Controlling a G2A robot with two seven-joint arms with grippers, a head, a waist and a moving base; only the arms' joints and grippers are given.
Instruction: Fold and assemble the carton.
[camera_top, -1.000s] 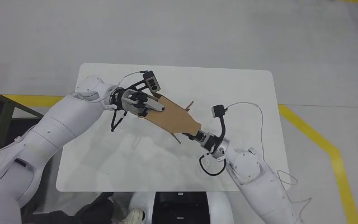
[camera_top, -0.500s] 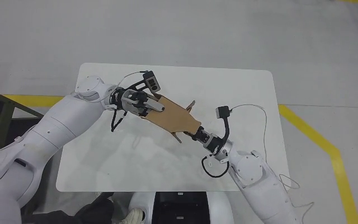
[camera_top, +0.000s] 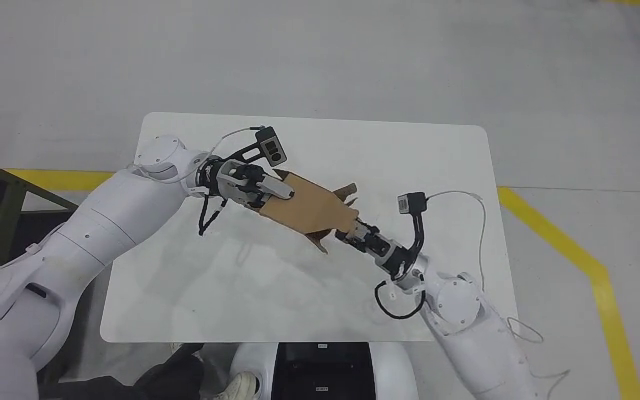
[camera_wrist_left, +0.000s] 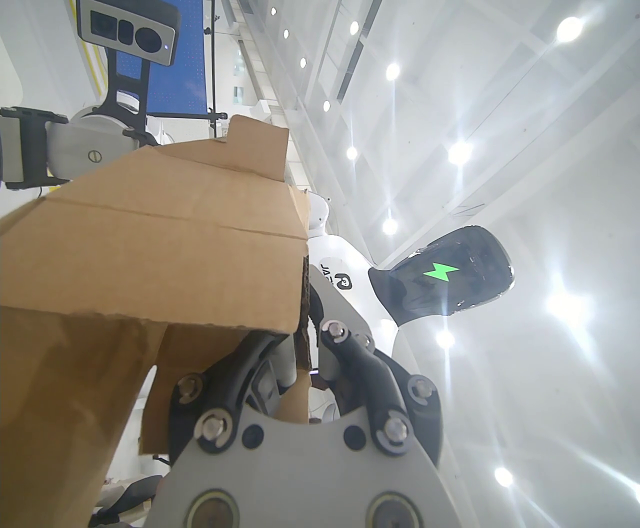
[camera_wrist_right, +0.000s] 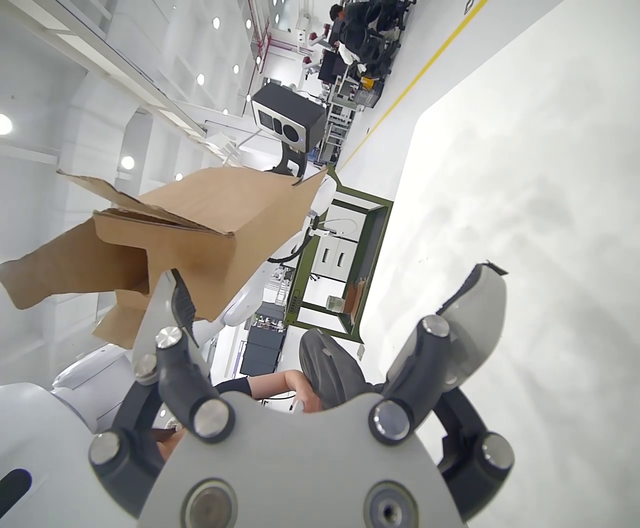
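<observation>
The brown carton (camera_top: 310, 208) is held above the white table (camera_top: 430, 160), partly opened into a tube with loose flaps at its end. My left gripper (camera_top: 258, 190) is shut on the carton's left end; in the left wrist view its fingers (camera_wrist_left: 300, 345) pinch a cardboard edge of the carton (camera_wrist_left: 150, 250). My right gripper (camera_top: 352, 235) is at the carton's other end. In the right wrist view the right gripper (camera_wrist_right: 325, 295) is open wide, one fingertip (camera_wrist_right: 175, 300) right by a hanging flap of the carton (camera_wrist_right: 200, 225), the other out over the table.
The tabletop (camera_wrist_right: 525, 175) around the carton is bare white. A yellow floor line (camera_top: 560, 235) runs to the right of the table. A dark green bench (camera_wrist_right: 350, 260) stands off the table's left side.
The right arm's wrist has drifted right and toward the table's near edge, its gripper staying at the carton's end. The carton's end flaps have spread. The left arm has held still.
</observation>
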